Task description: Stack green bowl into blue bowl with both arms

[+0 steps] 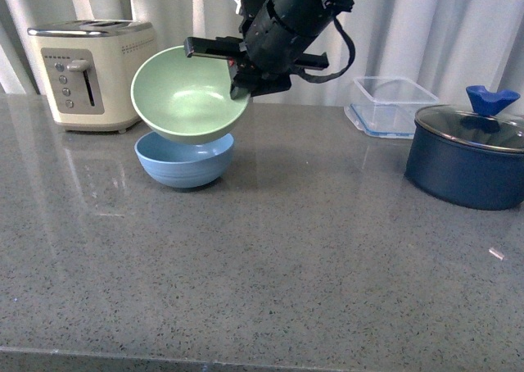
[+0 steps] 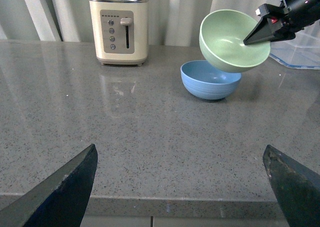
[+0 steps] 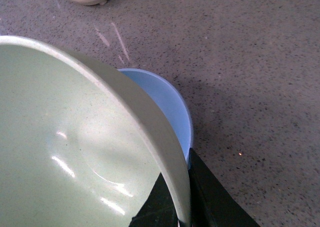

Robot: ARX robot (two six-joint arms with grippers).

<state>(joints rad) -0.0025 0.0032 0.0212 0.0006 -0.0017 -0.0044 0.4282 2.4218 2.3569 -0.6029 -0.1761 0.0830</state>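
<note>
While the right gripper (image 1: 239,87) pinches its rim, green bowl (image 1: 187,100) hangs tilted over blue bowl (image 1: 184,162)

Right jaws closed narrow on the green bowl's rim at its right side, one finger inside and one outside, seen clearly in the right wrist view; bowl mouth tipped toward the front camera. Its lower side sits at the blue bowl's rim, slightly to the back; touching or just clear, cannot tell. Blue bowl upright on the grey speckled countertop (image 1: 286,265), just right of and in front of the cream toaster (image 1: 90,73). Left gripper (image 2: 179,148) spread wide, nothing between its fingers, near the counter's front edge and well apart from both bowls. Navy pot (image 1: 467,163) with blue knob and clear container (image 1: 393,106) stand far right
</note>
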